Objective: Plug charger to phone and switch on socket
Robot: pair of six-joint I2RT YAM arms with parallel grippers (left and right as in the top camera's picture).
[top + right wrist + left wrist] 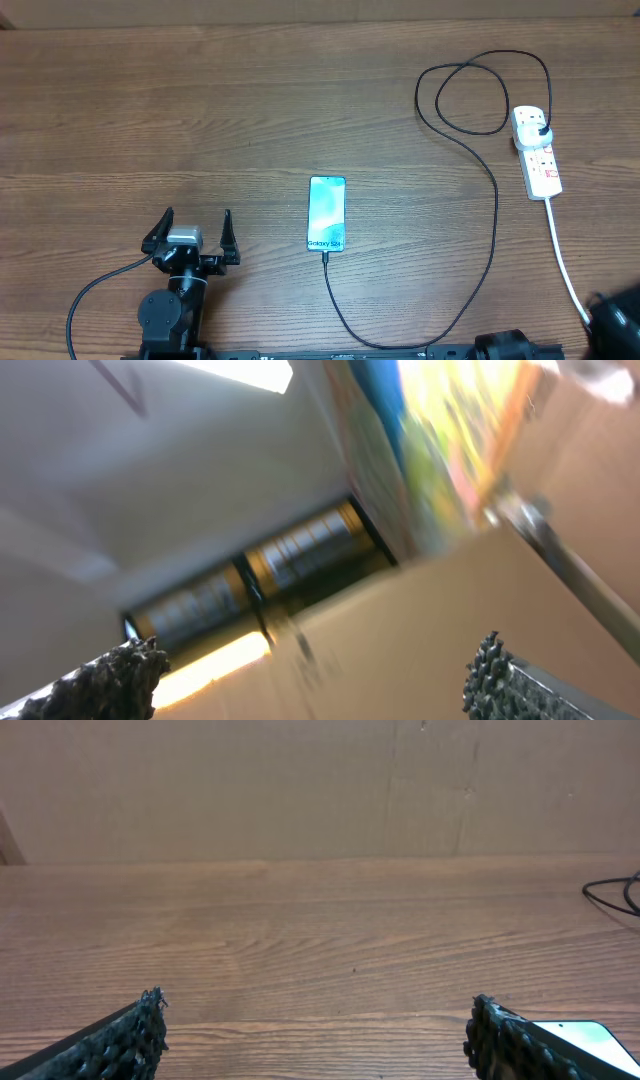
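Observation:
The phone [327, 213] lies flat mid-table, its light blue screen up. The thin black charger cable [494, 215] runs from the phone's near end, loops along the front, and curls at the back right to its white plug adapter [541, 127] sitting in the white socket strip [536, 150]. My left gripper [197, 231] is open and empty, raised above the table left of the phone; the phone's corner shows in the left wrist view [590, 1038]. My right gripper [315, 675] is open, its camera tilted up at the room; only part of that arm [615, 320] shows overhead.
The socket strip's white cord [563, 255] runs toward the front right edge. A cardboard wall [320, 790] stands beyond the table's far edge. The right wrist view is blurred, showing cardboard and ceiling lights.

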